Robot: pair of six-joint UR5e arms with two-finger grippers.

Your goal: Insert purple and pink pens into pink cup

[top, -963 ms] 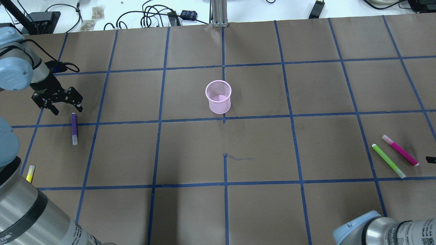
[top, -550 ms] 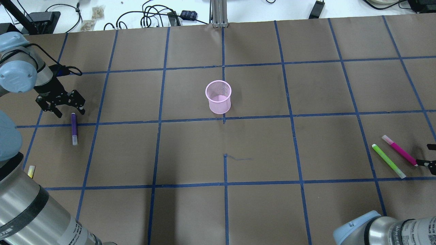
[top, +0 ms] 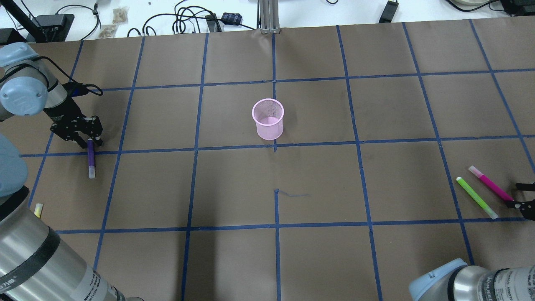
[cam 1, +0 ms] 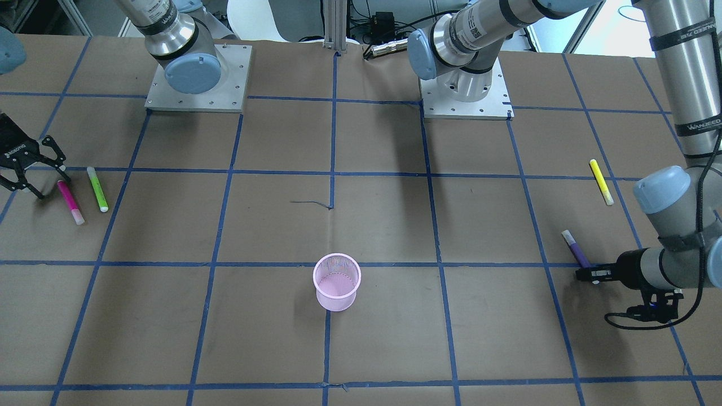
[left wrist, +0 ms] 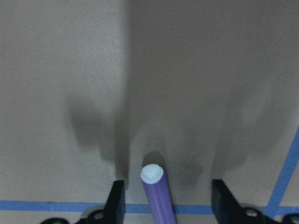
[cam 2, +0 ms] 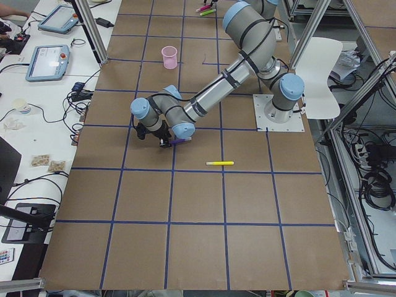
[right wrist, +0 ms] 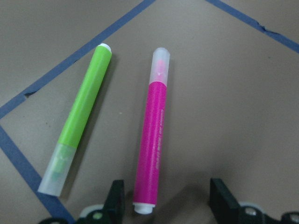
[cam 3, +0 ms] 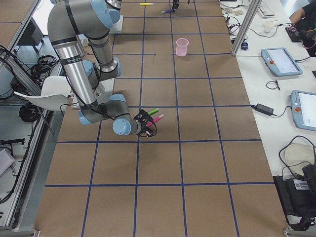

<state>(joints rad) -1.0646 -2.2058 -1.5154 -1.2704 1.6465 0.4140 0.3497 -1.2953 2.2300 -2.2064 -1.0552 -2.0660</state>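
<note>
Cup of pink wire mesh [top: 268,119] stands upright mid-frame on the brown gridded table [top: 317,184]. Purple clear-capped pen [top: 90,161] lies at far left, one end between the wide-spread left fingers [left wrist: 117,198]. Pink clear-capped pen [top: 491,185] lies at far right beside a green pen [top: 476,197], one end between the wide-spread right fingers [right wrist: 117,196].

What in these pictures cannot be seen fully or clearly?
- yellow pen: overhead view, mostly hidden behind the left arm.
- right end effector: overhead view, cut off by the right edge.
- purple pen: left wrist view, cut off by the bottom edge.
- pink pen lettering: right wrist view, too small.
</note>
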